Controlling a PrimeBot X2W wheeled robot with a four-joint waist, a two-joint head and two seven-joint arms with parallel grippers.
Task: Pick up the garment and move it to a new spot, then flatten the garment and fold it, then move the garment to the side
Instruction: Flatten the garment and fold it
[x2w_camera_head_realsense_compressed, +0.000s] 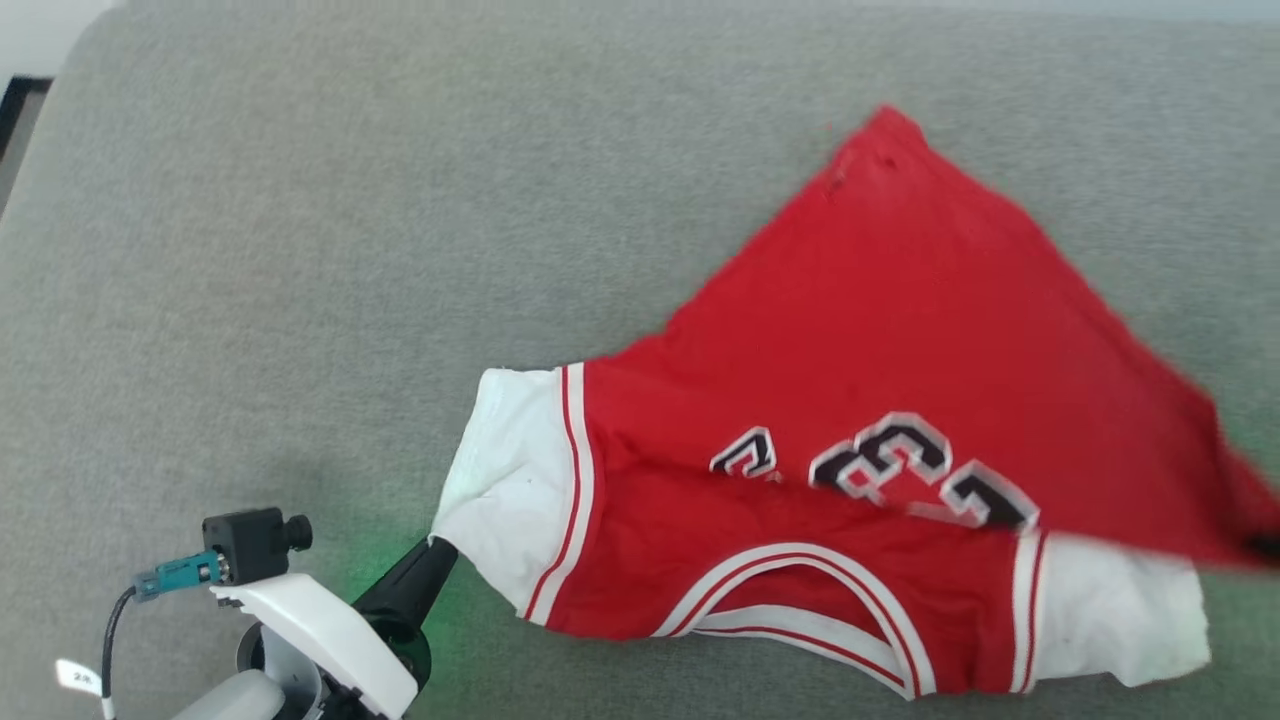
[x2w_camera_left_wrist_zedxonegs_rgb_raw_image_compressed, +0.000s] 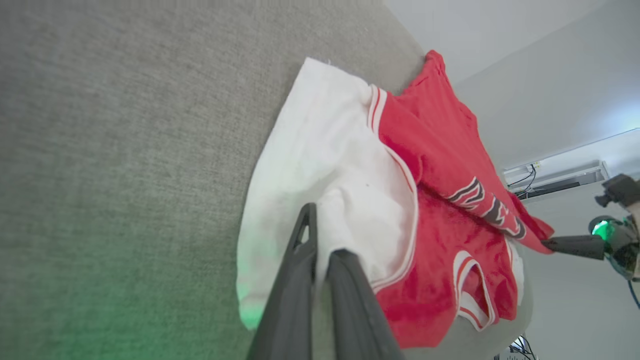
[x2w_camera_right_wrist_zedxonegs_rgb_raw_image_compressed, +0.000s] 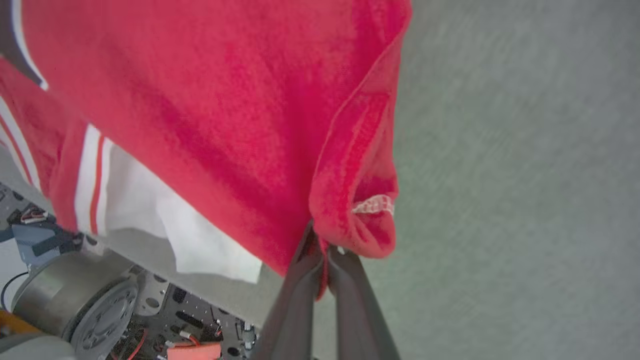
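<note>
Red garment (x2w_camera_head_realsense_compressed: 850, 330) lengthwise left-right, collar robotward, left pincer (x2w_camera_head_realsense_compressed: 440, 547) and right pincer (x2w_camera_right_wrist_zedxonegs_rgb_raw_image_compressed: 322, 256) clenched on it

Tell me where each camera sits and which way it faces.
Head view: on the head, looking down at the garment on the grey surface; left end effector at lower left, pinching a white sleeve.
Left wrist view: on the left wrist, looking along its fingers at that sleeve; right end effector at far right.
Right wrist view: on the right wrist, looking along its fingers clamped on red cloth.
Shared: every view shows the garment.
</note>
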